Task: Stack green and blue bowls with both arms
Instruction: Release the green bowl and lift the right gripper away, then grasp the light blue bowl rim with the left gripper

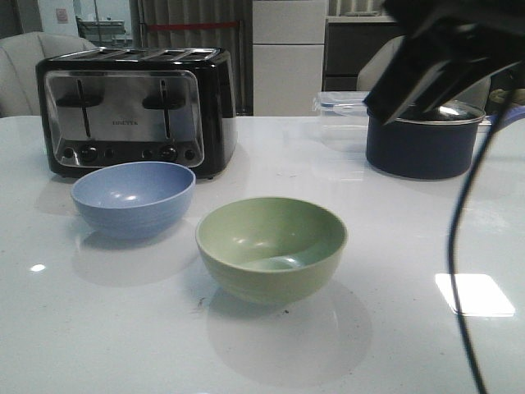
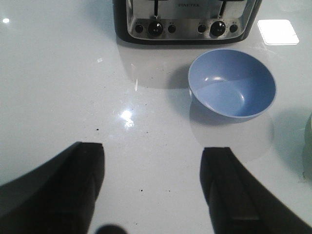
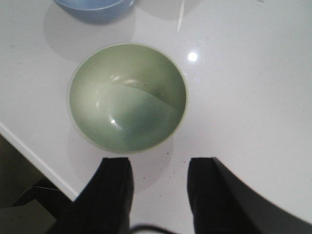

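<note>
The green bowl (image 1: 271, 248) stood upright nearest the counter's front edge, about midway along it, and the right gripper (image 3: 158, 195) hung above it with its jaws partly open and holding nothing, the bowl lying just beyond the fingertips (image 3: 115, 178) in the right wrist view. The blue bowl (image 1: 133, 197) sat a little farther back and toward the counter's left side, near the green one but apart from it; the left gripper (image 2: 153, 187) hovered over bare counter short of it, its jaws likewise partly open and empty. The white counter (image 1: 394, 345) was glossy, with lamp glare. At the back stood a black and steel toaster (image 1: 135, 108), with a dark navy pot (image 1: 422, 144) toward the back right corner, partly hidden by the right arm (image 1: 447, 53). The room behind was lit and easy to make out.
</note>
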`<state>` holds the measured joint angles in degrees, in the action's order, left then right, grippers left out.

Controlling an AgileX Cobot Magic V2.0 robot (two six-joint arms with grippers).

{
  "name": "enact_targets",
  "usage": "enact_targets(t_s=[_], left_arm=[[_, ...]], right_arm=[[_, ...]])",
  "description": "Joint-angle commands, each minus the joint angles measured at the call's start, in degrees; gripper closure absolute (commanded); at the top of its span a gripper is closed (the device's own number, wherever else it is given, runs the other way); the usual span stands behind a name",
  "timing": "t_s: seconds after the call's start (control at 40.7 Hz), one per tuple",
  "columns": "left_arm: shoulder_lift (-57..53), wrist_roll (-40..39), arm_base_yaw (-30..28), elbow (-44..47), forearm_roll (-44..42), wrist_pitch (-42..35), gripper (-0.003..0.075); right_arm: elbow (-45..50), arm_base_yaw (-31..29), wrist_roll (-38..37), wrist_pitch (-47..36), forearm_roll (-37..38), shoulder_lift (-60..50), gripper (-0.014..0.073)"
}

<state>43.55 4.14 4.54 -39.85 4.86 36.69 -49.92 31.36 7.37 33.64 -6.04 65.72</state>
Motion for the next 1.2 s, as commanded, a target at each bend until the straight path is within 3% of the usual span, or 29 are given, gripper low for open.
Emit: enact_targets(t_s=[0.0,0.221,0.418,0.614,1.18], left_arm=[[-0.1,-0.4,0.0,-1.7,0.7,-4.0,0.0232],[-0.1,1.6,0.2,-1.7,0.9,-4.4,0.022],[1.9,1.6,3.7,-2.7,1.0,-6.7,0.0092],[11.4,1.6,8.1,-7.3,1.4,-6.5,0.0084],[45.8,1.2,8.4,-25.5,6.0,-5.7,0.0084]], right_arm=[[2.7,0.3,0.9,-2.9,0.0,-10.0,0.0202],[11.3,0.3,0.9,0.3,0.0,-29.8,0.02],[15.3,0.3,0.8,3.0,0.0,-41.6,0.02],[15.8,0.3,0.8,5.7,0.1,-42.3,0.02],[15.8,0.3,0.8,6.7,0.1,-42.3,0.02]])
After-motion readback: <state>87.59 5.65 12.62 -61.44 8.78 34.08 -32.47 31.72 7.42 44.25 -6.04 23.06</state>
